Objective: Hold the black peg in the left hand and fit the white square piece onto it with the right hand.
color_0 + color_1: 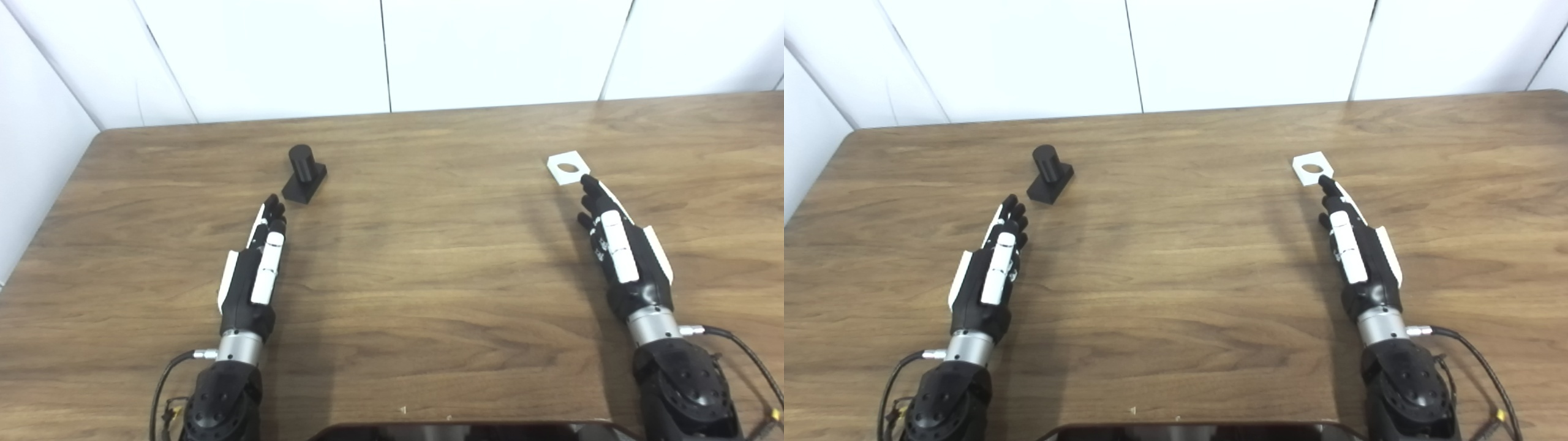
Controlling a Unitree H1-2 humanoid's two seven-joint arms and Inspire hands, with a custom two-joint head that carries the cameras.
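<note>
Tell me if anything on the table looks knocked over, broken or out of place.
Nothing stands out. The black peg stands upright on its base, the white square piece lies flat, and both hands are open, left hand and right hand.

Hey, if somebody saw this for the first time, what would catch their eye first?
Probably the two black-and-white robot hands stretched flat over the wooden table, the left robot hand pointing at the black peg on its base. The right robot hand nearly reaches the white square piece with its round hole.
</note>
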